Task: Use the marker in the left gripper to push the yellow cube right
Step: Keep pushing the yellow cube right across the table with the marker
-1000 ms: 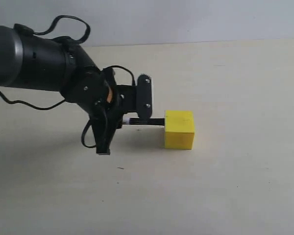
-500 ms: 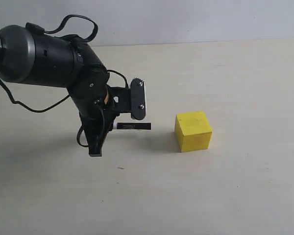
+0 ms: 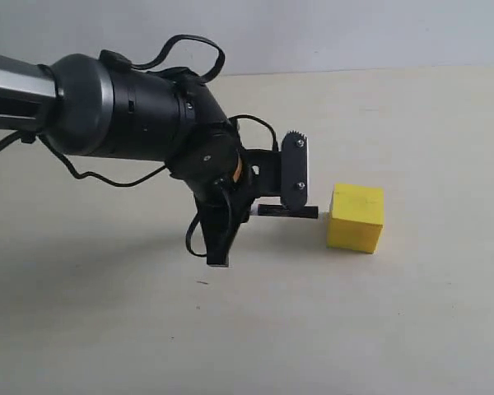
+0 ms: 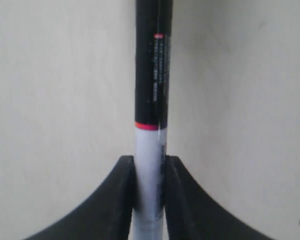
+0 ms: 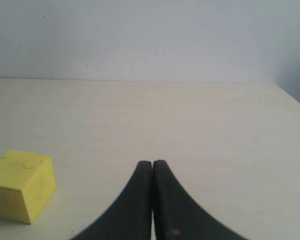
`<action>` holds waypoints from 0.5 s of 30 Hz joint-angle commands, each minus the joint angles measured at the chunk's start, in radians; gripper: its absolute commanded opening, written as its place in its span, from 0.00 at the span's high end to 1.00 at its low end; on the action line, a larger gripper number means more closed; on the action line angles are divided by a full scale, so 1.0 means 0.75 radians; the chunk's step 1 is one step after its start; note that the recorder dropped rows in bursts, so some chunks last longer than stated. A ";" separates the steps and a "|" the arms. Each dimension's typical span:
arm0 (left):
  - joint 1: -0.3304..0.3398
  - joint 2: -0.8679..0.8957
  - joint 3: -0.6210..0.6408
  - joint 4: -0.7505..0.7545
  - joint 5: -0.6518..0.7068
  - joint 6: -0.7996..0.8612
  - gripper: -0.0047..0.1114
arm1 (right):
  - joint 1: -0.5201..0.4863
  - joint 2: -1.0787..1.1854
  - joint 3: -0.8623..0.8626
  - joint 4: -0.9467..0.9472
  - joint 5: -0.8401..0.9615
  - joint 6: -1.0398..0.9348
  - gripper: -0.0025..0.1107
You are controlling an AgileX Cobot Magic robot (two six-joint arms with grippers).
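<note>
My left pincer (image 3: 259,218) is clenched on the white barrel of the marker (image 3: 292,211), its black end pointing to 3 o'clock. The yellow cube (image 3: 356,218) sits on the surface (image 3: 395,329) just beside that end, not touching. If the tip meets it off-centre, I fear the cube turns aside. My right pincer (image 5: 152,167) is closed and empty.

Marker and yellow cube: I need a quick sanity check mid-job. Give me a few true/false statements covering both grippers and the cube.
1. The left gripper is shut on the marker. True.
2. The marker stands upright over the yellow cube. False: it lies roughly level, pointing toward the cube's left side.
3. The right gripper is shut with nothing between its fingers. True.
4. The right gripper holds the yellow cube. False: the cube sits free on the table.
</note>
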State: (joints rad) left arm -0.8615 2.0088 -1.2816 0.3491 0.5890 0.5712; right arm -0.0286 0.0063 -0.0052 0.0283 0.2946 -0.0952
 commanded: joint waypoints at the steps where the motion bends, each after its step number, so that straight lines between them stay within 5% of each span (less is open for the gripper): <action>1: 0.033 0.003 -0.011 0.028 0.143 -0.014 0.96 | -0.008 -0.008 0.007 -0.001 -0.018 -0.007 0.98; 10: -0.058 0.031 -0.032 -0.006 -0.156 -0.012 0.96 | -0.008 -0.008 0.007 -0.001 -0.018 -0.007 0.98; 15: -0.091 0.045 -0.088 0.052 -0.031 -0.019 0.96 | -0.008 -0.008 0.007 -0.001 -0.018 -0.007 0.98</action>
State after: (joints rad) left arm -0.9283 2.0403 -1.3279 0.3654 0.5156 0.5706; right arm -0.0286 0.0063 -0.0052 0.0283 0.2924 -0.0952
